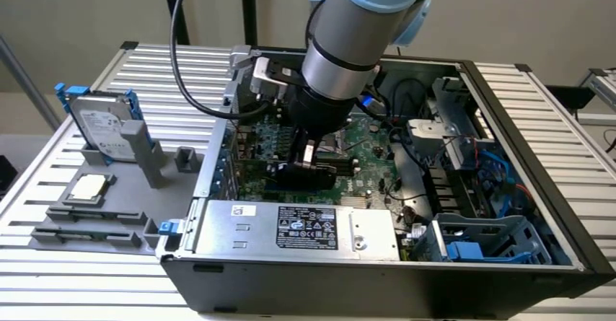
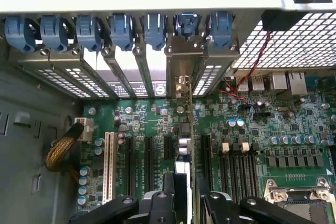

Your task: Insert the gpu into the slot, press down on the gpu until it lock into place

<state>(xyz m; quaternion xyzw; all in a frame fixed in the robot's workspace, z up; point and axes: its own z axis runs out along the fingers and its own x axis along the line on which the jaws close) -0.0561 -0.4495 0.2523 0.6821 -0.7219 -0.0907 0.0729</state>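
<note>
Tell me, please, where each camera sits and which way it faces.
Exterior view: outside and above the open case, looking down into it; the arm and gripper show.
Wrist view: on the wrist, looking down over the motherboard toward the rear brackets; the jaws show, closed on the gpu.
Shared: the gpu, the jaws, the motherboard.

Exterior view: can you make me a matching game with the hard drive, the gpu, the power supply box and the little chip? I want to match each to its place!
Things: 1 hard drive; 2 gpu; 3 power supply box; 4 chip.
Places: A held in the gripper over the green motherboard; B lying flat on the grey rack outside the case; C standing upright in the grey rack; D inside the case, against the wall nearest the camera.
Pairs: 1-C, 2-A, 3-D, 4-B.
</note>
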